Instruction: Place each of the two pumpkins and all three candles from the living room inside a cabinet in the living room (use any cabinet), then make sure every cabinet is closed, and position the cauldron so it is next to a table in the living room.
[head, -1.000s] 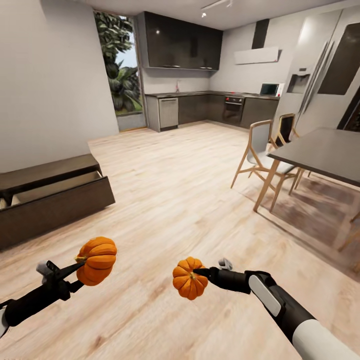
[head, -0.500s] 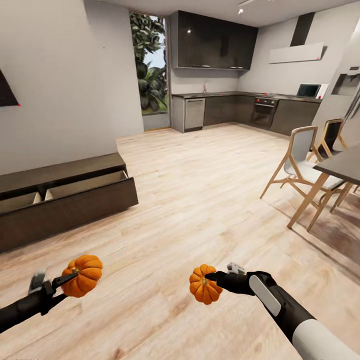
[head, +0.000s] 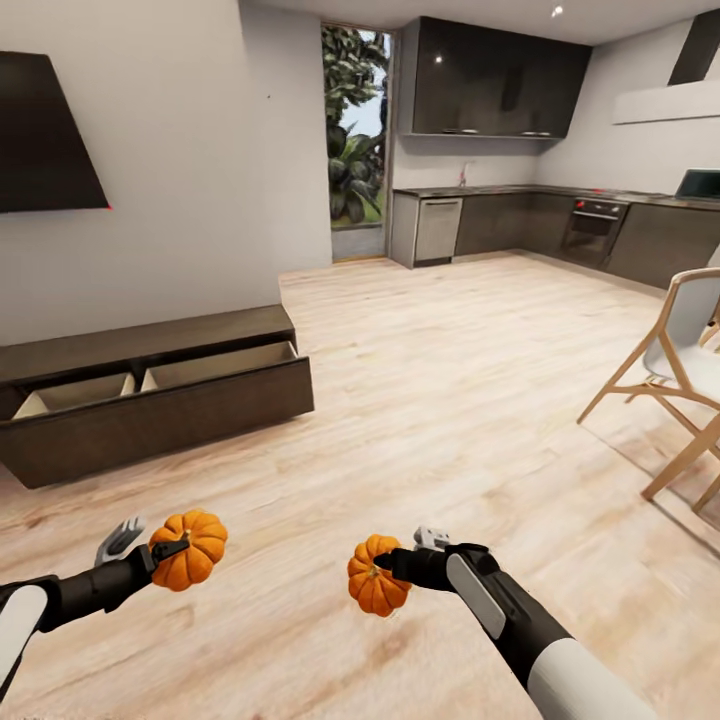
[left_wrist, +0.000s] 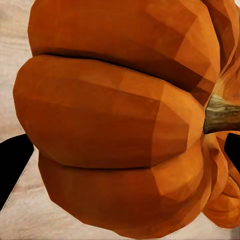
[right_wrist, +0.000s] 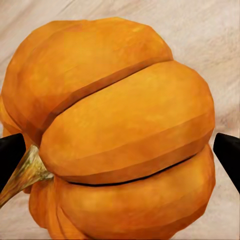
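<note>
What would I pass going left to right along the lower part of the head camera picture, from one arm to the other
Left end effector → the pumpkin it holds → bare wood floor → second pumpkin → right end effector gripping it.

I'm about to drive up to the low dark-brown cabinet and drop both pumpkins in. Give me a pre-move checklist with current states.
1. Left gripper shut on the left orange ribbed pumpkin: ok.
2. Right gripper shut on the right orange ribbed pumpkin: ok.
3. Long, low dark-brown wooden cabinet has its drawers pulled open: ok.
4. Pale wooden floor towards the cabinet free of obstacles: ok.
5. Drawers empty enough for both: looks ok.
</note>
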